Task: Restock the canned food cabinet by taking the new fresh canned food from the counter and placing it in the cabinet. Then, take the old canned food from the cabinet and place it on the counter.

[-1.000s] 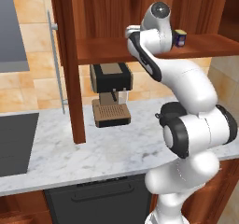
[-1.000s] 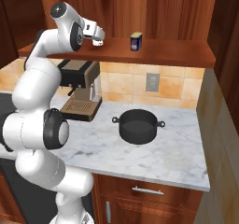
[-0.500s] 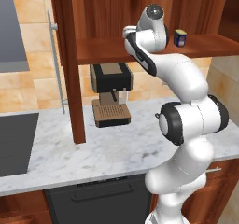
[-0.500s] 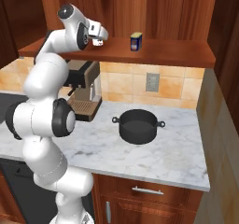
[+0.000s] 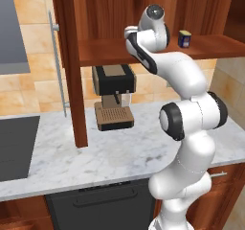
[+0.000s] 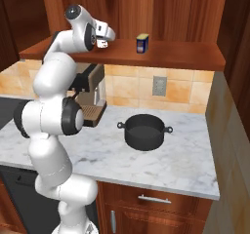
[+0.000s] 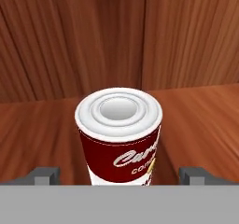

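Where marble counter (image 6: 161, 162) ends, reddish-brown cabinet (image 6: 161, 57).

Two cans, one blue (image 6: 142, 43) and one red-and-white (image 7: 119, 136), one pot (image 6: 144, 131), apparently one coffee machine (image 5: 114, 96).

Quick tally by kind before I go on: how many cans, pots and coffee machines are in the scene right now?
Cans: 2, the blue can and the red-and-white can, both on the cabinet shelf
Pots: 1, the black pot
Coffee machines: 1, the coffee machine
Total: 4
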### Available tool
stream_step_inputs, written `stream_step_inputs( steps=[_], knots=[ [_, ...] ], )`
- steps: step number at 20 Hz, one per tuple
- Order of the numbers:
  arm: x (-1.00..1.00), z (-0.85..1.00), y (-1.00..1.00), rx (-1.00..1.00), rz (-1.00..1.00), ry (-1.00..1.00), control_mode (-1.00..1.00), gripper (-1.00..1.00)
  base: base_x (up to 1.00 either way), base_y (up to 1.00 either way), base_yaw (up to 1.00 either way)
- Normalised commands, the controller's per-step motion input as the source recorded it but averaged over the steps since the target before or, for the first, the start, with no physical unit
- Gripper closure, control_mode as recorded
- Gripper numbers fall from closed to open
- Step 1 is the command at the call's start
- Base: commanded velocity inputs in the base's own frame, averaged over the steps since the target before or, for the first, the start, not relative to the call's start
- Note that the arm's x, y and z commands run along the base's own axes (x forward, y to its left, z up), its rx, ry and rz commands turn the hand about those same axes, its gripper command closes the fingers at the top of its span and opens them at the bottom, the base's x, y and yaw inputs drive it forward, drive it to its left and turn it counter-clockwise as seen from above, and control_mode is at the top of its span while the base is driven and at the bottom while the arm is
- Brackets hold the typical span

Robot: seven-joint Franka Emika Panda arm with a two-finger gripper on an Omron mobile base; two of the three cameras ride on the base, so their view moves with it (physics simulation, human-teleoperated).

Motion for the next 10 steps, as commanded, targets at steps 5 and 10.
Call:
stream_step_inputs(
  steps=[5, 10],
  knots=[
    [0.17, -0.06, 0.0, -0.02, 0.0, 0.0, -1.0, 1.0, 0.0, 0.0, 0.0],
    [0.19, -0.1, 0.0, -0.03, 0.0, 0.0, -1.0, 1.0, 0.0, 0.0, 0.0]
  ],
)
